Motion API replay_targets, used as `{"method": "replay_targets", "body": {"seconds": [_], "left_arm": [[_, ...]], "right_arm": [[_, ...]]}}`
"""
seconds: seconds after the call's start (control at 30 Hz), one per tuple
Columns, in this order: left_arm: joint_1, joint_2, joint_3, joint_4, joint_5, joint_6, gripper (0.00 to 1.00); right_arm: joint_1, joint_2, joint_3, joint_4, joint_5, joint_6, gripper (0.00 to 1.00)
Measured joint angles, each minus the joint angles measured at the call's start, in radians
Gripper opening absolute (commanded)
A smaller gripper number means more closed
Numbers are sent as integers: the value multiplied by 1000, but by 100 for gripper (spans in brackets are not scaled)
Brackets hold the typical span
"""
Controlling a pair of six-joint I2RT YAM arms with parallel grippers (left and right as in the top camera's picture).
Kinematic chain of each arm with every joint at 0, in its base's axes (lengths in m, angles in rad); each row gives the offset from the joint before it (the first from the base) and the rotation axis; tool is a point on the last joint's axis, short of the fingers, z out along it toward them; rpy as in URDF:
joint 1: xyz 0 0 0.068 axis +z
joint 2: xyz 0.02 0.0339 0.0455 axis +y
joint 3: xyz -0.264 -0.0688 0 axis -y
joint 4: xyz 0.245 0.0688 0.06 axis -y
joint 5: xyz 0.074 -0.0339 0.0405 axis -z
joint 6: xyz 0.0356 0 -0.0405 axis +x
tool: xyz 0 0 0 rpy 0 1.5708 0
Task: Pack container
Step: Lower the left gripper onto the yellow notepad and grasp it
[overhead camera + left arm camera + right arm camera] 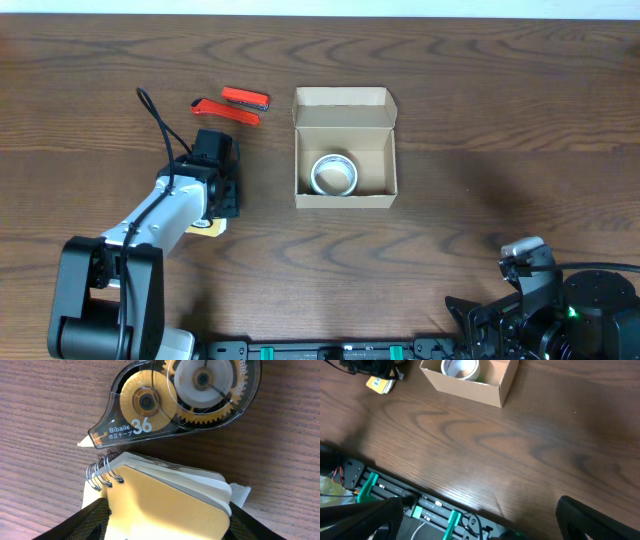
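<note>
Two arms work at your table (pixel 480 100). Well left of the cardboard box (pixel 345 112), your left arm (pixel 170 205) reaches down over a small ring-bound notepad (pixel 165 505). The left jaws stand partly apart with the pad filling the gap. Each of the dark fingers (pixel 92 525) meets one side of its tan cover, so they have hold of it. A bit of white paper shows under the pad.

A clear Bibaile correction-tape dispenser (pixel 175 400) lies flat on the wood, also left of the box. The arm hides it from overhead.

Two slim red-orange items (pixel 232 104) lie closer to the box, still on its left and level with its far flap. They are too small for you to name.

The box sits upright near the table's middle, with its lid flap open on the far side. Inside it, a roll of tape (pixel 333 173) lies flat, left of centre and toward the near wall.

Well to the right of the box, at the near edge, your right arm (pixel 540 290) is folded low. The right jaws are spread wide with bare wood and part of the metal rail at the table's edge between them.
</note>
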Motion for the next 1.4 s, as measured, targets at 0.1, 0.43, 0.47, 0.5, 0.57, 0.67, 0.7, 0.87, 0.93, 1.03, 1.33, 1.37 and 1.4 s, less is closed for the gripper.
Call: {"method": "replay_targets", "body": {"seconds": [0.1,0.43,0.47,0.5,0.57,0.67,0.7,0.87,0.93,1.03,1.33,1.37,1.4], "left_arm": [[0,0,6,-23,0,0,71],[1,0,14,-68,-7,-3,95],[1,0,14,-67,-13,-3,95],[2,0,14,-67,-16,-3,95],[2,0,14,-66,-19,-3,95],[2,0,14,-45,-21,-3,95],[3,0,14,-38,-24,-3,95],[20,0,13,-24,-38,-3,95],[29,0,13,-24,-40,-3,95],[40,0,11,-19,-40,-3,95],[48,-2,-14,18,-10,-5,95],[49,-6,-20,25,-7,-7,95],[49,-11,-27,32,-6,-12,95]], "right_arm": [[0,0,0,0,0,0,99],[0,0,0,0,0,0,99],[0,0,0,0,0,0,99],[0,0,0,0,0,0,99],[0,0,0,0,0,0,99],[0,0,0,0,0,0,99],[0,0,0,0,0,0,99],[0,0,0,0,0,0,99],[0,0,0,0,0,0,99],[0,0,0,0,0,0,99],[0,0,0,0,0,0,99],[0,0,0,0,0,0,99],[0,0,0,0,0,0,99]]}}
